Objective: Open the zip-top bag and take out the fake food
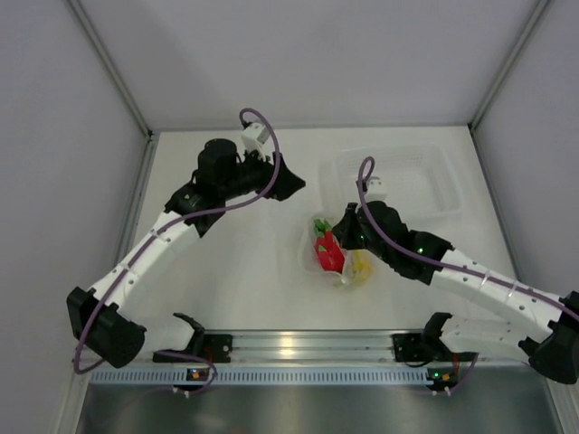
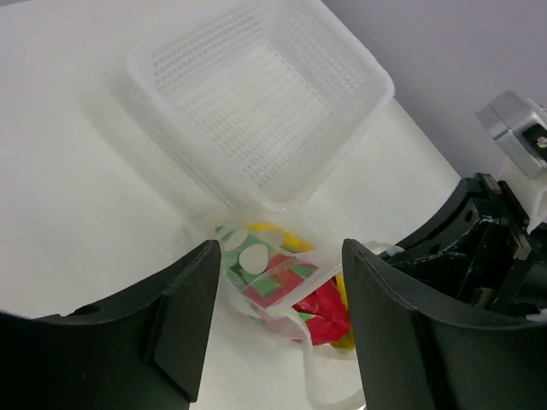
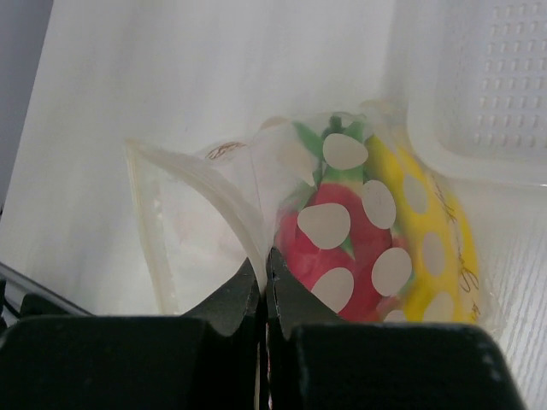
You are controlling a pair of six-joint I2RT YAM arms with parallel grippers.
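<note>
**Two-arm bag opening, grasp stage.** The bag (image 1: 331,259) lies on the table (image 1: 235,271) just beside the near-left corner of the tray (image 1: 441,172), between the two arms. The food (image 1: 329,253) is all inside it. A red strawberry (image 3: 357,248) with a green top presses against a yellow banana (image 3: 453,248), both seen through the dotted film.

The right gripper (image 3: 266,272) is closed, its jaws meeting on a fold of clear film at the bag's edge beside the strawberry. The pinch takes plastic only, not the toy, which fits a hold meant to anchor one wall of the pouch. Whether that fold is the zip strip cannot be told, nor whether the zip is parted.

The left gripper (image 2: 280,256) has its jaws wide apart with nothing between them. It is aimed at the bag from the far-left side and is not touching it. Its wrist view frames the bag between the jaws, an approach line suited to taking the opposite lip.

Judgement: the step in hand is securing a second grip so that the arms can pull the mouth apart. No food is out, so the task is at an early stage. The film is thin and slack, so the left jaws will probably need a raised edge rather than film lying flat. The tray is open and adjacent, so it is a likely place for the food, though the task names none.
</note>
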